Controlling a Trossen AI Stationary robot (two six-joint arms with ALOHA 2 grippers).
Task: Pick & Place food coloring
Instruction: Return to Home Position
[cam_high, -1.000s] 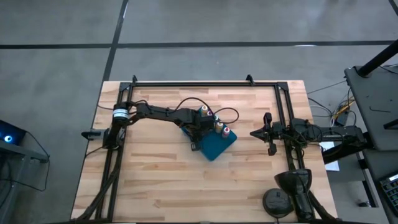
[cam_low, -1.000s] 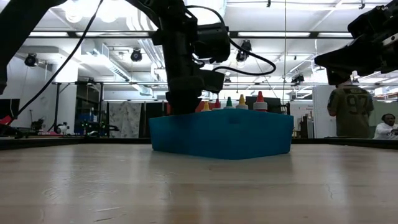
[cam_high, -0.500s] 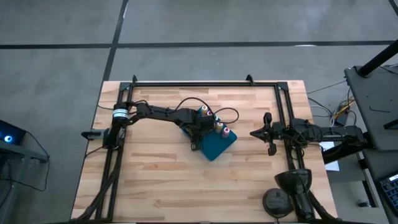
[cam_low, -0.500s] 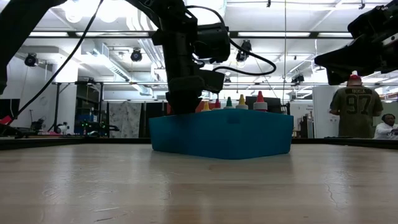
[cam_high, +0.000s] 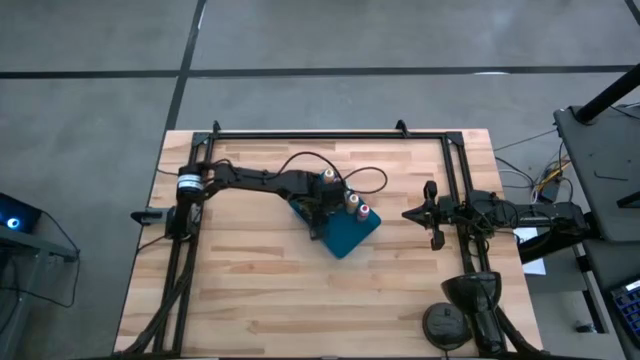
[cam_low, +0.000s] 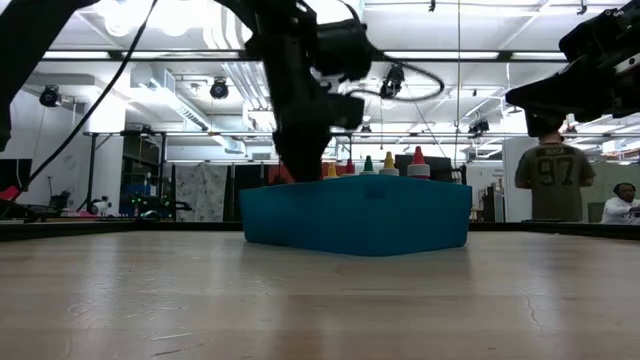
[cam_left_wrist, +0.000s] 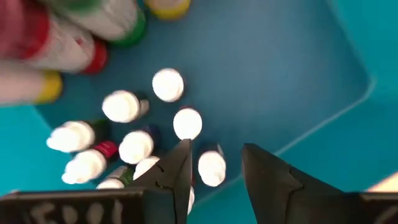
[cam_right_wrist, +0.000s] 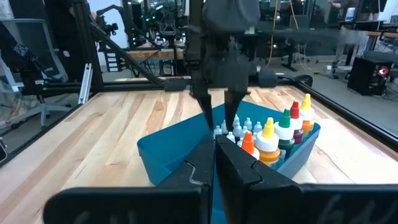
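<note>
Above the blue tray, left pincer parted (empty), food coloring inside.

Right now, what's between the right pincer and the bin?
Nothing: bare table between right pincer and bin, clear in the high view. Left pincer hangs open over the bin's bottles.

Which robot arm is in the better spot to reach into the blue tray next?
The left one, probably. The left gripper hangs open right above the blue tray and its white-topped bottles. The right gripper sits shut near the right edge of the table, well away from the tray.
</note>
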